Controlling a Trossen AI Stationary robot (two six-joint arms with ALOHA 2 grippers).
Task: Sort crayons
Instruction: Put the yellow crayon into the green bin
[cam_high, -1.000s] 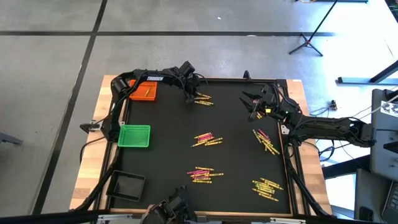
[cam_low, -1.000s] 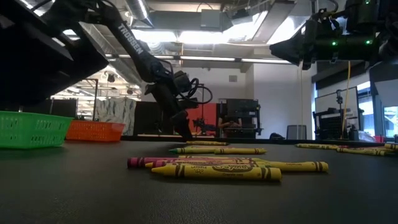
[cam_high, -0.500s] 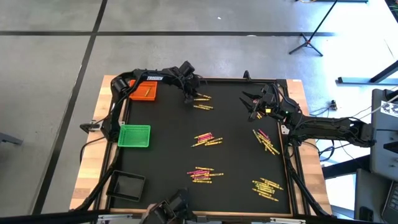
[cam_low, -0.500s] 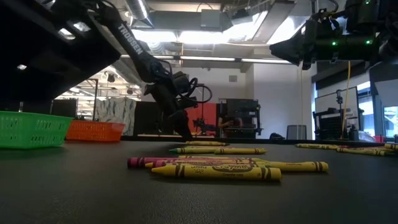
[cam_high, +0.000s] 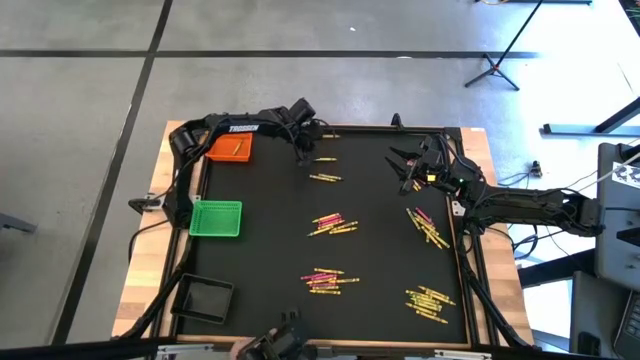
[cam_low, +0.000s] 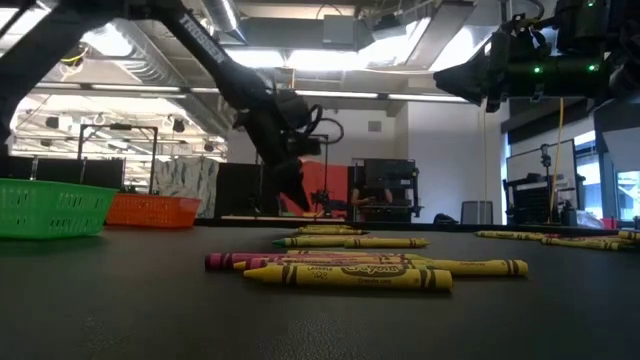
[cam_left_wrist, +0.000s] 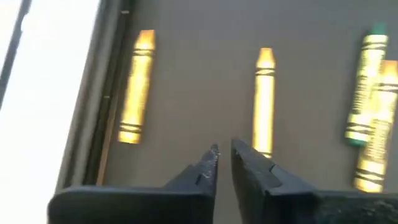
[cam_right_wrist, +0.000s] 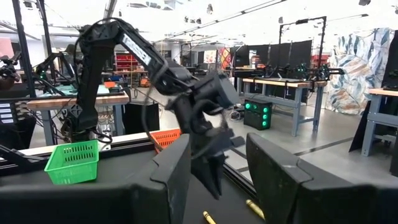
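Crayons lie in small groups on the black mat: two by the far edge (cam_high: 325, 157) (cam_high: 325, 177), one mid-table (cam_high: 333, 224), one nearer (cam_high: 325, 280) and two on the right (cam_high: 428, 228) (cam_high: 430, 300). My left gripper (cam_high: 303, 150) (cam_low: 297, 200) hangs over the far group, pointing steeply down. Its fingers (cam_left_wrist: 224, 150) stand shut to a thin slit with nothing showing between them. Yellow crayons (cam_left_wrist: 138, 87) (cam_left_wrist: 264, 99) lie flat on the mat below it. My right gripper (cam_high: 410, 165) (cam_right_wrist: 217, 186) waits open at the far right, held high.
Along the left side stand an orange tray (cam_high: 231, 149) at the far corner, a green tray (cam_high: 216, 218) and a black tray (cam_high: 203, 298) at the near corner. A raised frame (cam_left_wrist: 102, 93) borders the mat just beyond the left gripper.
My left gripper has risen from the mat beside the far crayons and now hangs clear above them. My right arm has kept still.
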